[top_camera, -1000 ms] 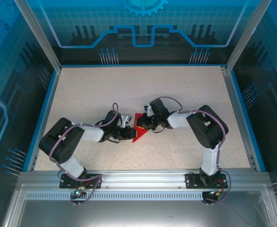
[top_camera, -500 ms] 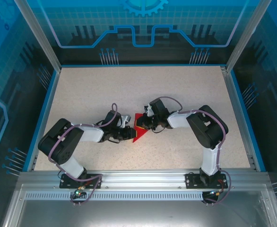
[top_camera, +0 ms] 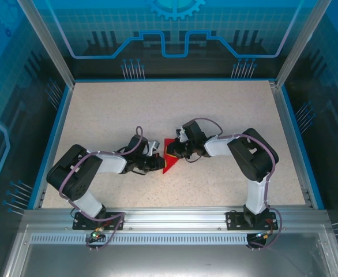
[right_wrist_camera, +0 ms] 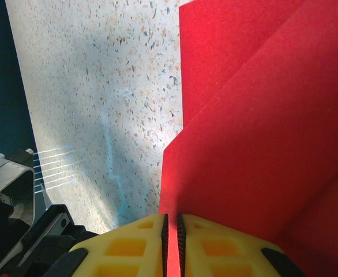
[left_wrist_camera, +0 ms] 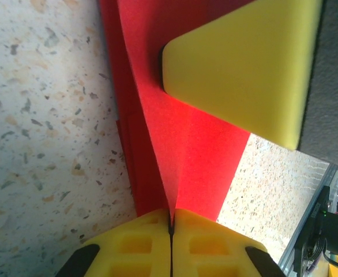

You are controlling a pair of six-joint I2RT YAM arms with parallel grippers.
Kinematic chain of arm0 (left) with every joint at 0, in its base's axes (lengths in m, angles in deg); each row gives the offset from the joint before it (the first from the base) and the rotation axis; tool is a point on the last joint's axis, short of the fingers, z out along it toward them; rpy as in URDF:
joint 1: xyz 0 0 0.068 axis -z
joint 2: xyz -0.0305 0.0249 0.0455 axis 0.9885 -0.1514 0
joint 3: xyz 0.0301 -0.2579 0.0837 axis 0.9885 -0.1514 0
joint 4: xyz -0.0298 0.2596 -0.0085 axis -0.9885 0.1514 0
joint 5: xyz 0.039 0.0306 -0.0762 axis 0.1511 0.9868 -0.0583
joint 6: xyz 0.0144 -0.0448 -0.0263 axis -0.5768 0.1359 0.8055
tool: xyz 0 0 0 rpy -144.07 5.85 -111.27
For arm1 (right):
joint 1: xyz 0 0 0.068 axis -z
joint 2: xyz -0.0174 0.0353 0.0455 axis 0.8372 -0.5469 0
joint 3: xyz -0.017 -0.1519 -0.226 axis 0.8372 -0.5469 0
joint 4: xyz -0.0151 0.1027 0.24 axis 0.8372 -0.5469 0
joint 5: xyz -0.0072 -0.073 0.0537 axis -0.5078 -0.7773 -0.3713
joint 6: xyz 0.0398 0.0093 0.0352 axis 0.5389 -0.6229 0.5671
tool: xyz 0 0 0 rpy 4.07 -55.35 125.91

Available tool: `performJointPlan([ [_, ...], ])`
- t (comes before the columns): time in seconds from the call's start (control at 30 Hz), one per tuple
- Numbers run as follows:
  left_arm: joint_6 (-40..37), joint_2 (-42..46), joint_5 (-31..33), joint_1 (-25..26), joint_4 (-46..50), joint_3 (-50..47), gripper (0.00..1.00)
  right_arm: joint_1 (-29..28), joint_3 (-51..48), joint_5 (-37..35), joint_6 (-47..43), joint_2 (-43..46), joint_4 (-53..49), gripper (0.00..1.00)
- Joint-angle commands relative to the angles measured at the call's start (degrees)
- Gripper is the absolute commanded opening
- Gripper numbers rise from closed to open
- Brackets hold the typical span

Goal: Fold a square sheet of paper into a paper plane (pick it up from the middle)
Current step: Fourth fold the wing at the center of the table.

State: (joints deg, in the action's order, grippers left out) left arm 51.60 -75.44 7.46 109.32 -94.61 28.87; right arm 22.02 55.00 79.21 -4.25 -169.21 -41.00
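Top external: the red paper (top_camera: 169, 166) lies between left hand (top_camera: 160, 164) and right hand (top_camera: 172, 153), the left pinching it, the right resting on it.

We logged the following:

- Sheet of paper (top_camera: 168, 158): bright red, plain, without print.
- Table (top_camera: 157, 104): beige with a fine dark and tan speckle; its rim was blue.
- Left gripper (left_wrist_camera: 171, 225) and right gripper (right_wrist_camera: 171, 228): yellow foam pads on black bodies.
- Left arm (top_camera: 108, 163) and right arm (top_camera: 221, 145): white and black shells, mauve cables.
- Enclosure walls (top_camera: 175, 34): translucent blue, patterned with a grid and circuit lines.
- Near rail (top_camera: 169, 216): silver.
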Motion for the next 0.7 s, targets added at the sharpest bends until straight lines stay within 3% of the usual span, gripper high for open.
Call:
performJointPlan([
  [0.0,-0.9,-1.5,-0.6,0.4,-0.4,-1.4,0.05,0.9,-0.4,-0.3,0.1,0.9,-0.8,0.16],
  [0.33,-2.4,-2.9,-1.3,0.4,0.4,-1.1,0.04,0.5,0.2,0.9,-0.6,4.7,-1.7,0.17],
  [0.67,-2.6,-2.9,-1.5,0.3,0.8,-0.9,0.05,-0.4,2.1,0.8,-0.3,0.0,-1.3,0.17],
])
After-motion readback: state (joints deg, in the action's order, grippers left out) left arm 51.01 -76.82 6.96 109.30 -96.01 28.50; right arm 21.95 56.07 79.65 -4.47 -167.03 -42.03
